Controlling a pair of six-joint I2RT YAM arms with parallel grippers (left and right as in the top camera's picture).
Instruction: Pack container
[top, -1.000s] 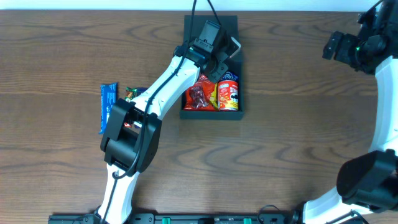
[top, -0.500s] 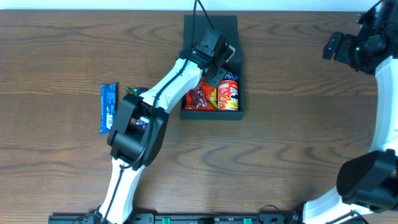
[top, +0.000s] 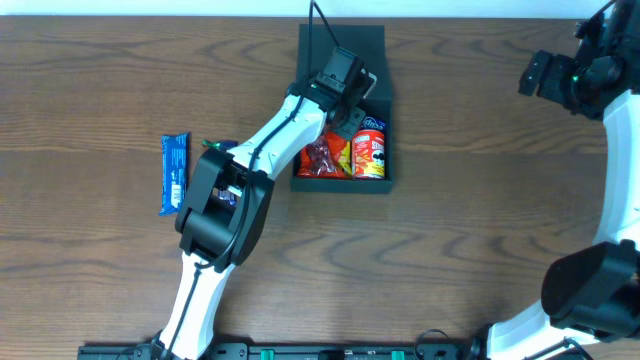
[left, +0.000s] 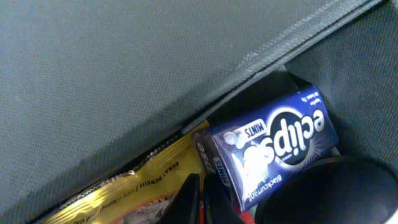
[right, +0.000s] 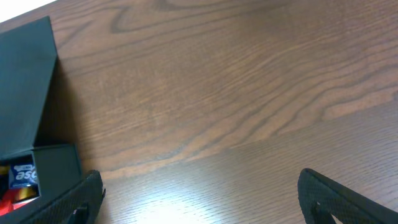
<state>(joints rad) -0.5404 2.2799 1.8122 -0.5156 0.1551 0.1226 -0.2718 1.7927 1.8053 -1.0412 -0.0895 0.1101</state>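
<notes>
The container (top: 340, 40) sits at the far edge of the counter (top: 480, 220), about midway along it, with its flap lid thrown back flat toward that edge. Only the overhead view takes in the whole box: a red packet (top: 318, 156) and a red Pringles can (top: 369, 153) lie side by side in the near half, with a yellow packet (top: 343, 150) between them.

The left wrist view comes in close under the lid's woven inner face. It shows a dark blue box of mints (left: 273, 140) wedged in the far corner, printed "eclipse MINTS" and seen upside down, with a smaller line beneath too fine to read. Beside it lies the yellow packet (left: 118, 193), whose dark lettering is too blurred to make out, and a black round cap (left: 329, 193) just touches the mints box.

The left hand (top: 350, 110) reaches down into the box, and in its own camera the left hand (left: 199, 200) has its fingertips pressed almost together with nothing seen between them.

The right wrist view catches the container's outer wall (right: 56, 168) and the raised lid at its left margin. The right hand (right: 199, 205) is spread wide above bare wood, and overhead the right hand (top: 545, 75) hangs near the far right corner.

A blue wrapped bar (top: 173, 173) lies toward the left edge, its white print illegible
</notes>
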